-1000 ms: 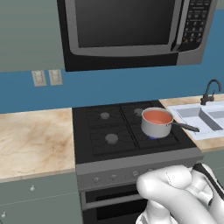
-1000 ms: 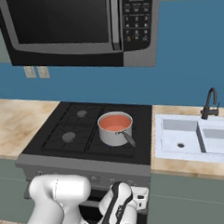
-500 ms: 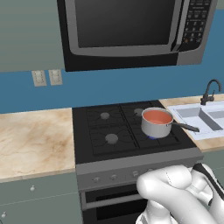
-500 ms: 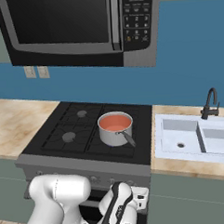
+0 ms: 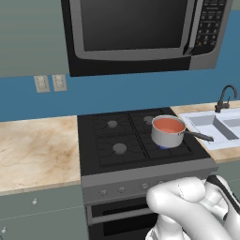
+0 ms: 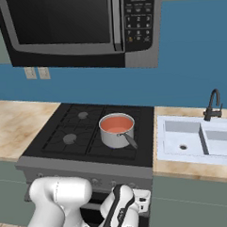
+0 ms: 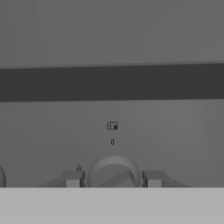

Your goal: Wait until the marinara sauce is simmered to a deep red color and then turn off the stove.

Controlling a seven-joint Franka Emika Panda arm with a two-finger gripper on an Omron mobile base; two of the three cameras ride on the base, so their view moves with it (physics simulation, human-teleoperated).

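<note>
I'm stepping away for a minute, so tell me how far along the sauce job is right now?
Done: the fingers sit either side of a stove knob, seemingly closed on it. In hand: waiting; the sauce in the saucepan looks orange-red, not deep red. Left: turning the stove off.

Round stove knob (image 7: pixel 114 173) between the pincer (image 7: pixel 113 178) fingertips (image 7: pixel 73 179), grey front panel (image 7: pixel 166 131), dark horizontal band (image 7: pixel 112 83) above
</note>
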